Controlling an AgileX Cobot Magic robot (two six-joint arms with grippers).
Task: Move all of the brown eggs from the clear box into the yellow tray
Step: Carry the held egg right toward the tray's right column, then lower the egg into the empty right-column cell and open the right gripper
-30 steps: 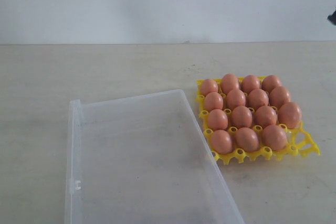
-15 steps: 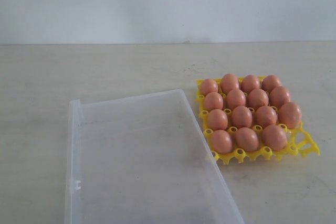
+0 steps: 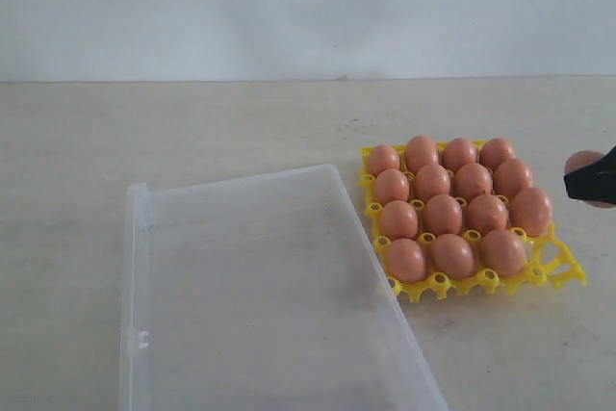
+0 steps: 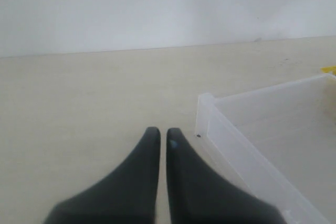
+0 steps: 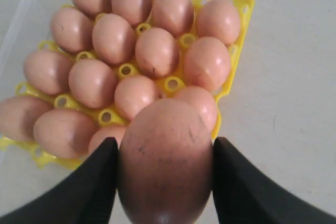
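My right tool (image 5: 164, 148) is clamped on one brown egg (image 5: 165, 174), hanging at the right edge of the yellow tray (image 3: 563, 269). The other brown eggs (image 3: 443, 214) sit in its cups. The left tool (image 4: 161, 132) is pinched narrow over the bench (image 4: 79, 103), near a corner of the clear box (image 4: 210, 116).

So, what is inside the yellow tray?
Fifteen brown eggs fill the yellow tray, all cups but the one at its near right corner. The cup bottoms under the eggs are covered.
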